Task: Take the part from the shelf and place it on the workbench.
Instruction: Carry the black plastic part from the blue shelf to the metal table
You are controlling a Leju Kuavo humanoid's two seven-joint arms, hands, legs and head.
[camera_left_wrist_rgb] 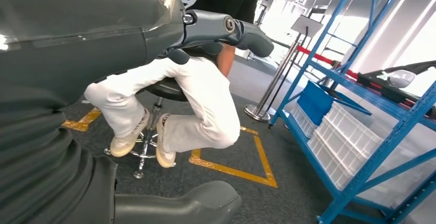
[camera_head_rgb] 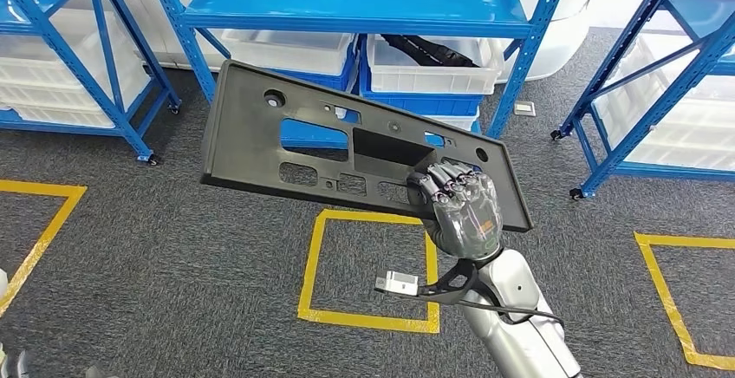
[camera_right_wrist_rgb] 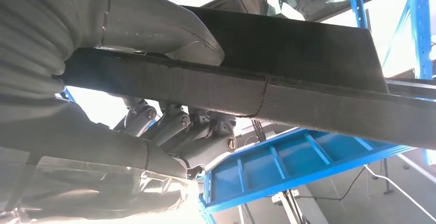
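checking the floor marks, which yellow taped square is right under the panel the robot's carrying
The middle square, shown whole, directly below the black panel that the right hand grips. The other two squares lie off toward the left and right edges, cut by the frame.

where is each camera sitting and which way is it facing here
Head view: high on the robot, looking forward and down at the grey carpet floor and blue shelving; shows the right robot hand holding the black plastic panel.
Left wrist view: behind the left robot hand, facing sideways across the floor at a seated person on a stool.
Right wrist view: behind the right robot hand, looking up along the panel's edge.
Shared: head and right wrist views both show the panel held in the right robot hand.
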